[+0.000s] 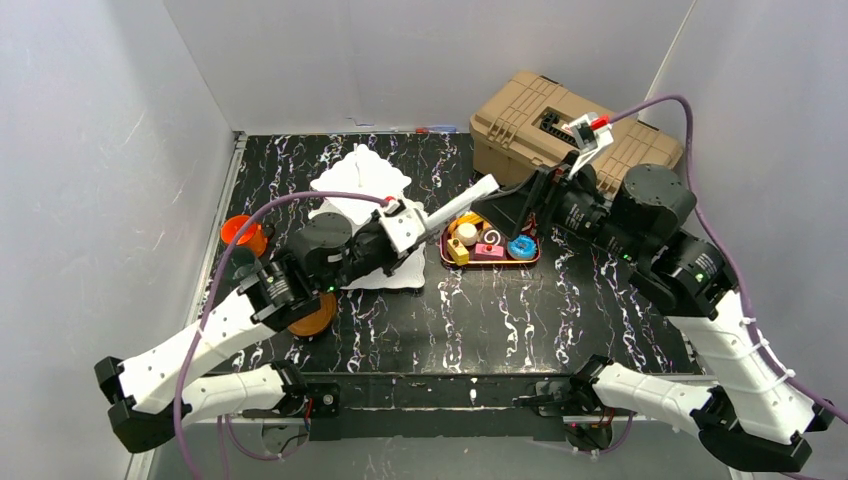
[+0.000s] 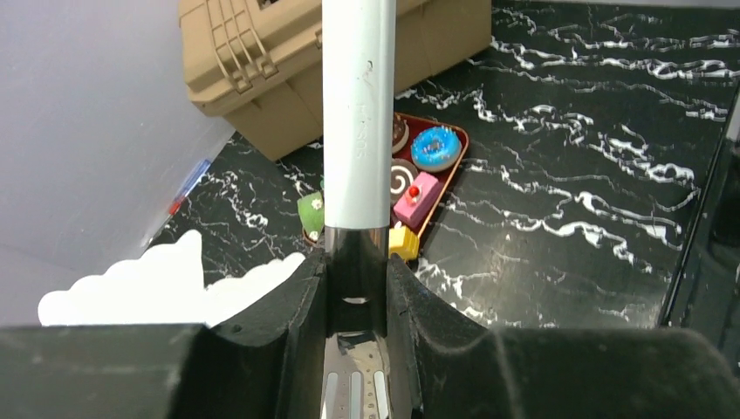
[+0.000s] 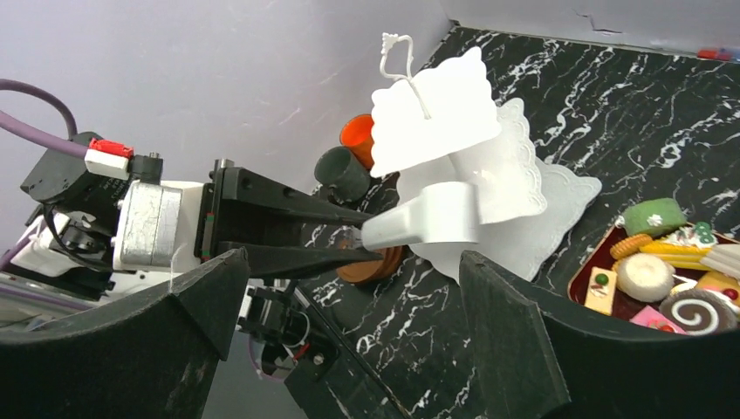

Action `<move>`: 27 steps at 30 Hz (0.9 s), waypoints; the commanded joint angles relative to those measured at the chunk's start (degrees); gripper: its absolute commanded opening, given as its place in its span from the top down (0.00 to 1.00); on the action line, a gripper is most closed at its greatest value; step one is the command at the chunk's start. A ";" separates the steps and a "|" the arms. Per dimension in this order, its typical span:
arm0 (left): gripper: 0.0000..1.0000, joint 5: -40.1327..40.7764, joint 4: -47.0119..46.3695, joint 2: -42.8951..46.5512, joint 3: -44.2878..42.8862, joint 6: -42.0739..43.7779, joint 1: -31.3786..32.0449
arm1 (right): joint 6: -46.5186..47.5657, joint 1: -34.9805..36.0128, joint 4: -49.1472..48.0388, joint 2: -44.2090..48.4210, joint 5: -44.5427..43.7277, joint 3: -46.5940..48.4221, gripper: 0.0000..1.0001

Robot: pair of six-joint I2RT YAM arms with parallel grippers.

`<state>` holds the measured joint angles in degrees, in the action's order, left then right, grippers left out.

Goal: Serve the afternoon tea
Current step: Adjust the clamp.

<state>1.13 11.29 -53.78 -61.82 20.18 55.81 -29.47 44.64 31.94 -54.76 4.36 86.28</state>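
Left wrist: left tool (image 2: 356, 266) around white-handled slotted spatula.

You have one three-tier stand (image 1: 360, 185), one orange cup (image 1: 243, 233), one dark cup (image 3: 342, 172), one brown saucer (image 1: 315, 318), one red tray (image 1: 490, 263), one toolbox (image 1: 530, 125) and one slotted spatula. There are at least six pastries (image 1: 520, 247), packed too closely to count exactly.

- Toolbox (image 1: 575, 135), tan, is sitting shut in the table's far right corner.
- Slotted spatula is hanging in the air over the table, with the white handle end pointing toward the toolbox.
- Tray (image 1: 500, 263), red, is lying near the toolbox, below the spatula's white end.
- Pen (image 1: 437, 129) is lying along the back wall.
- Table (image 1: 520, 320), black marble, is carrying it all.
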 commanded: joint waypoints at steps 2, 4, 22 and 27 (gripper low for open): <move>1.00 -0.04 -8.70 -3.38 -4.99 -2.68 -0.09 | -2.89 0.09 -7.39 -0.87 0.33 -2.59 0.02; 1.00 -0.02 -9.30 -3.92 -5.66 -2.51 -0.09 | -3.03 0.09 -7.35 -1.03 -0.96 -3.01 0.02; 1.00 -4.33 -10.54 -5.52 -8.06 -1.28 -0.08 | -4.63 0.09 -14.73 -4.89 -1.24 -6.09 0.02; 1.00 -4.37 -10.94 -5.72 -8.01 0.12 -0.09 | -6.36 0.09 -16.45 -6.65 0.56 -6.43 0.02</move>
<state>-1.61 3.77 -59.83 -67.37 19.09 55.70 -33.85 44.58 20.91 -60.71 2.02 79.81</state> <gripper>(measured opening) 0.231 0.983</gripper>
